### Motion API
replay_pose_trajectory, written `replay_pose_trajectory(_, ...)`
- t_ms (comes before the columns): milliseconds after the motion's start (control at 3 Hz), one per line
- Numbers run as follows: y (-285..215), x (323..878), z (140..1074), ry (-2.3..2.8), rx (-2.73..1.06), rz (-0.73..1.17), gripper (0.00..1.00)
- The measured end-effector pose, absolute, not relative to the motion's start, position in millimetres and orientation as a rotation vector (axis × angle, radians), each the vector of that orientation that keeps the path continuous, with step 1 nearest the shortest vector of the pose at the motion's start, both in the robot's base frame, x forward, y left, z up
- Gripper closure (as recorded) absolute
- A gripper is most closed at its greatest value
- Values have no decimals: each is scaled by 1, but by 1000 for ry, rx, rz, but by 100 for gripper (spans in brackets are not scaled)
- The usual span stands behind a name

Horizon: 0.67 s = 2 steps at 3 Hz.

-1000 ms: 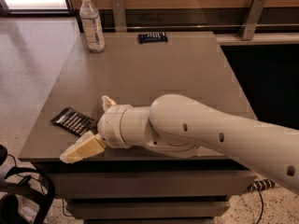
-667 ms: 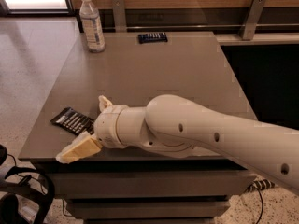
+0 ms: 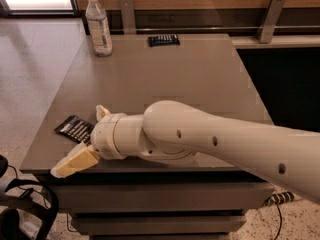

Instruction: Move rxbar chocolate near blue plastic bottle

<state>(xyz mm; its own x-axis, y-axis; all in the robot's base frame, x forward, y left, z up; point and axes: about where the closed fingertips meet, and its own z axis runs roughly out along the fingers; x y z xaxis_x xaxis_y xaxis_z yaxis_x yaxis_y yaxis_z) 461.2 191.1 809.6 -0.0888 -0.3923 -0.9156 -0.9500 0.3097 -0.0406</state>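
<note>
The rxbar chocolate (image 3: pixel 74 128), a flat black wrapper with white lettering, lies near the table's front left corner. My gripper (image 3: pixel 88 137) is right over its near end, open, with one cream finger (image 3: pixel 75 162) past the table's front edge and the other finger (image 3: pixel 102 112) behind the bar. The bar's right end is hidden by the wrist. The blue plastic bottle (image 3: pixel 99 26), clear with a white cap and pale label, stands upright at the table's far left corner, far from the bar.
A smaller dark blue bar wrapper (image 3: pixel 163 40) lies at the far edge of the grey table (image 3: pixel 170 74). My thick white arm (image 3: pixel 225 144) crosses the table's front right. Metal brackets (image 3: pixel 270 18) and a wooden wall stand behind. Black cables (image 3: pixel 20 204) sit on the floor at the lower left.
My gripper has shifted a little to the left along the table's front edge, closer around the rxbar. The bar and the bottle have not moved.
</note>
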Motion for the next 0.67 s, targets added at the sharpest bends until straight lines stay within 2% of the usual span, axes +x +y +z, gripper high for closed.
replay_pose_trajectory(667, 196, 458, 813, 1646, -1249, 759, 46)
